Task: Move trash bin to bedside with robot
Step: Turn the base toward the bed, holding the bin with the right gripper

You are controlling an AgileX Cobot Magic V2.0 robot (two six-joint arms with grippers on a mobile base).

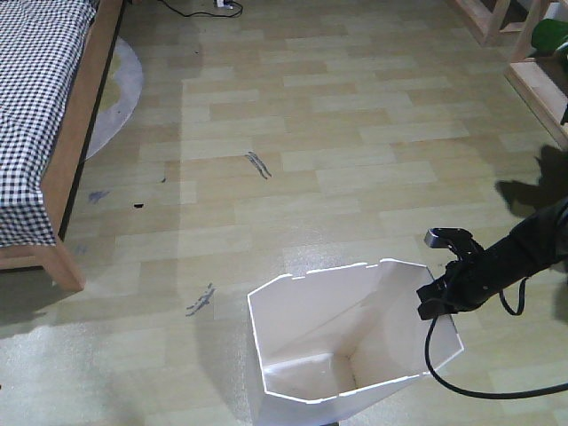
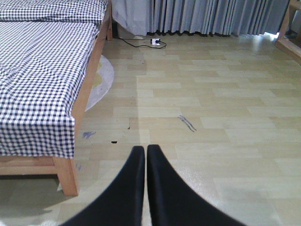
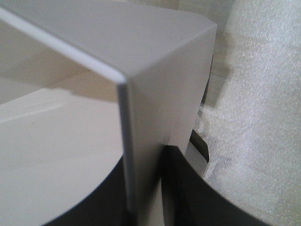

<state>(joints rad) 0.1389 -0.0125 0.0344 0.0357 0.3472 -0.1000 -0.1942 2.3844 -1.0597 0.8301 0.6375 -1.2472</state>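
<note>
The white trash bin (image 1: 337, 355) is held up off the floor at the bottom centre of the front view, cream inside, with an angular rim. My right gripper (image 1: 441, 297) is shut on the bin's right rim; in the right wrist view the rim wall (image 3: 150, 117) runs between the two black fingers (image 3: 188, 193). The bed (image 1: 53, 115) with wooden frame and checked bedding is at the far left, well apart from the bin. In the left wrist view my left gripper (image 2: 145, 155) is shut and empty above the floor, with the bed (image 2: 42, 84) to its left.
A wooden bed post (image 1: 67, 266) stands at the left. A round grey rug (image 1: 120, 93) lies beside the bed. A power strip with cord (image 2: 155, 42) lies by grey curtains (image 2: 202, 16). Wooden furniture legs (image 1: 532, 71) are at the top right.
</note>
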